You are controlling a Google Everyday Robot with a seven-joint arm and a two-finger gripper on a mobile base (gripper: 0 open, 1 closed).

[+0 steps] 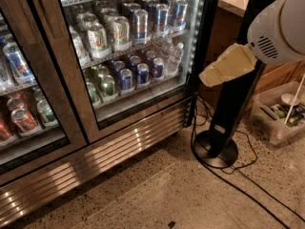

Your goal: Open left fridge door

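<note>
Bronze-brown metal frames the tall clear-glass left fridge door, far left. The cream padded gripper hangs well right, spread or pressed together unclear. A reach may snag the black floor stand or pull the white-lit twin door.

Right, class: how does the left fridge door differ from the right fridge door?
Left fridge door looks dim; right fridge door has a bright light strip. Left shows red cans; right, silver-blue ones. Both are glass, bronze-framed, shut. The gripper hangs far right, beside the black stand.
</note>
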